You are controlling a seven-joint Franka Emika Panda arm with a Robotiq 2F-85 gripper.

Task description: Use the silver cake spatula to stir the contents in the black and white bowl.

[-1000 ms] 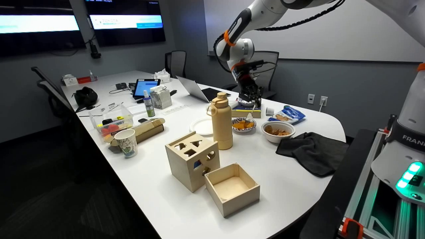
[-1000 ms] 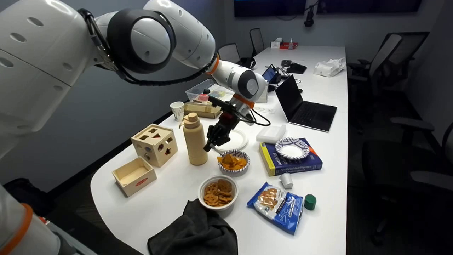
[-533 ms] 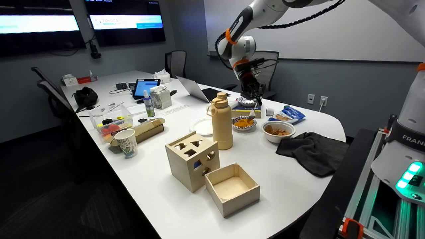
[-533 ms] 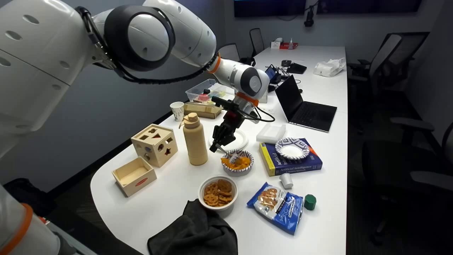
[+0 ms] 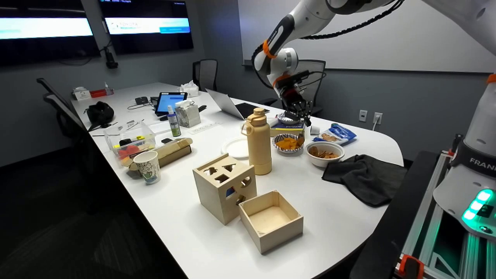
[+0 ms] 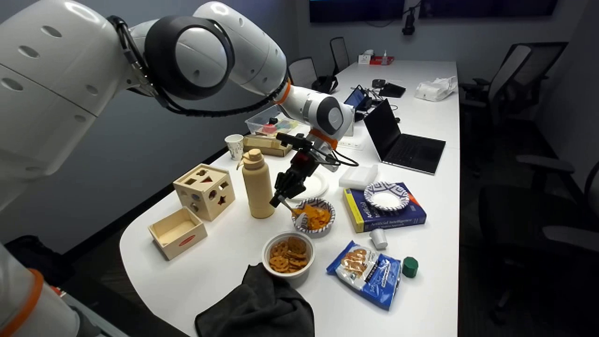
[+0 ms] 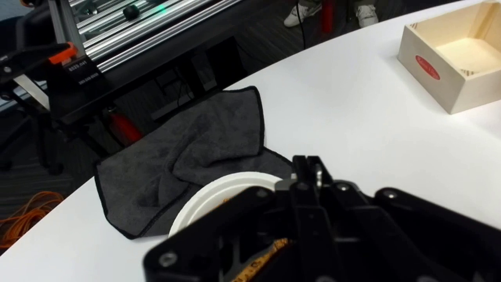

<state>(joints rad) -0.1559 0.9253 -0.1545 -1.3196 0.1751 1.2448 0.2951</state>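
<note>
Bottle (image 6: 258, 187): tan, upright on the table (image 6: 426, 299).
Wooden cube (image 6: 204, 191): cut with shaped holes, just beside an open wooden box (image 6: 178, 247).
White bowl (image 5: 320, 162): filled with brown crackers (image 6: 288, 256).
Cloth (image 6: 262, 309): dark gray, crumpled, meeting the white bowl.
Snack bag (image 6: 367, 274): blue and white, lying just beside a green piece (image 6: 410, 267).
Book (image 6: 368, 218): flat, a shallow patterned dish (image 6: 387, 200) on top.
Laptop (image 6: 416, 150): open on the table.
Paper cup (image 5: 148, 167): upright, just beside a long cardboard box (image 5: 174, 153).
Wall screens (image 5: 147, 25): two, lit.

There are two patterned bowls (image 6: 322, 203); one white bowl (image 5: 319, 162); one spatula (image 6: 302, 220); two wooden boxes (image 5: 213, 193); one tan flask (image 6: 259, 189); one book (image 6: 369, 220); one snack bag (image 6: 367, 274); one cloth (image 6: 259, 304).
</note>
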